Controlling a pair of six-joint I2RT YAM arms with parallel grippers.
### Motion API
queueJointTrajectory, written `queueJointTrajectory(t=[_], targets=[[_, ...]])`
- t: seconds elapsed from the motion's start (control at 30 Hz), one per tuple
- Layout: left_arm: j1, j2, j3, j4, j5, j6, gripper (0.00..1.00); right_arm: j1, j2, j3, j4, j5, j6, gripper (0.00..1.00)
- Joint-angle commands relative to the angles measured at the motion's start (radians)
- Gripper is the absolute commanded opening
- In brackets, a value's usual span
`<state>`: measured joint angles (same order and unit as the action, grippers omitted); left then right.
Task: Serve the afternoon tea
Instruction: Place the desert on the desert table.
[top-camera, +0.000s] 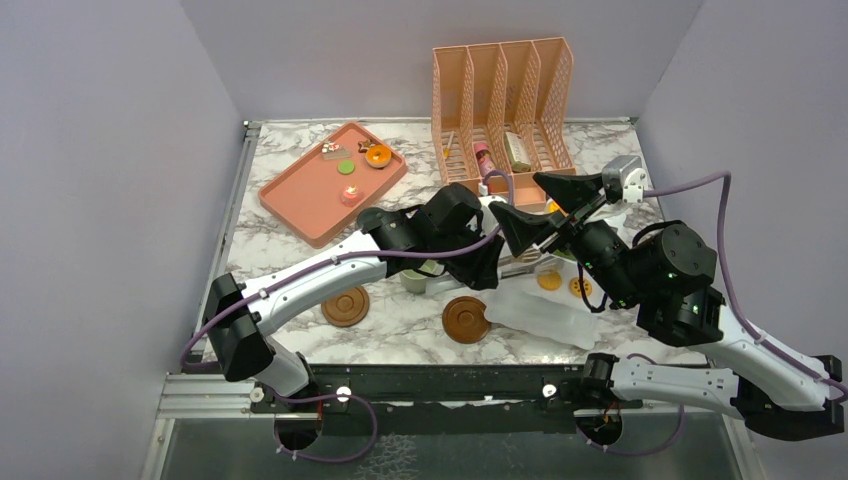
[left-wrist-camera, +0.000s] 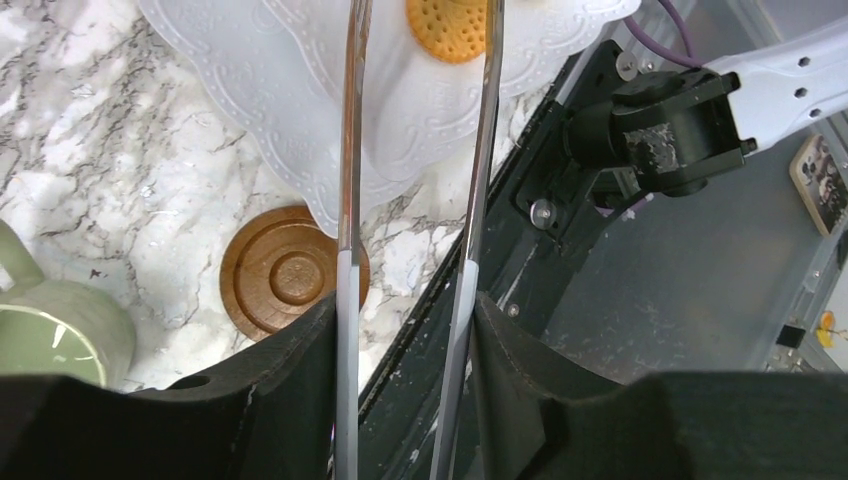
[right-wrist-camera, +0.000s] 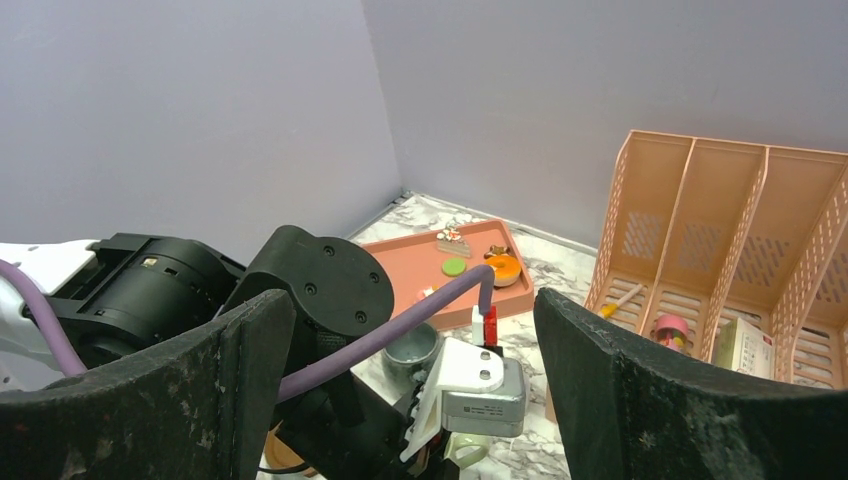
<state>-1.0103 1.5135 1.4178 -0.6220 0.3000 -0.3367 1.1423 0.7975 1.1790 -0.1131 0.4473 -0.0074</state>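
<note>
My left gripper is part open around a pair of metal tongs. The tongs reach over a white scalloped plate that holds two round toy cookies. Two brown coasters lie near the front; one also shows in the left wrist view. The pale green mug stands under the left arm. The grey-blue mug shows best in the right wrist view. My right gripper is open and empty above the left wrist.
A peach tray at the back left holds a donut, a green cookie, a pink cake and other treats. A peach file rack with a pink bottle stands at the back. The two arms overlap mid-table.
</note>
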Motion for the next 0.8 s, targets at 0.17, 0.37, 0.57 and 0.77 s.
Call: queueJointTrajectory(t=[0.17,0.37,0.57,0.77], targets=[[-0.008,-0.06,0.046,0.014,-0.165,0.005,0.44,-0.001,-0.009,-0.007,0.026,-0.022,0.004,0.95],[-0.007,-0.08,0.053,-0.007,-0.304,0.007,0.44,-0.001,-0.009,-0.007,0.028,-0.022,0.004,0.95],[0.0,-0.074,0.075,-0.048,-0.452,0.018,0.44,-0.001,-0.012,-0.013,0.03,-0.022,0.004,0.95],[0.091,-0.07,0.064,-0.071,-0.499,0.02,0.45,-0.001,-0.014,-0.015,0.031,-0.025,0.004,0.95]])
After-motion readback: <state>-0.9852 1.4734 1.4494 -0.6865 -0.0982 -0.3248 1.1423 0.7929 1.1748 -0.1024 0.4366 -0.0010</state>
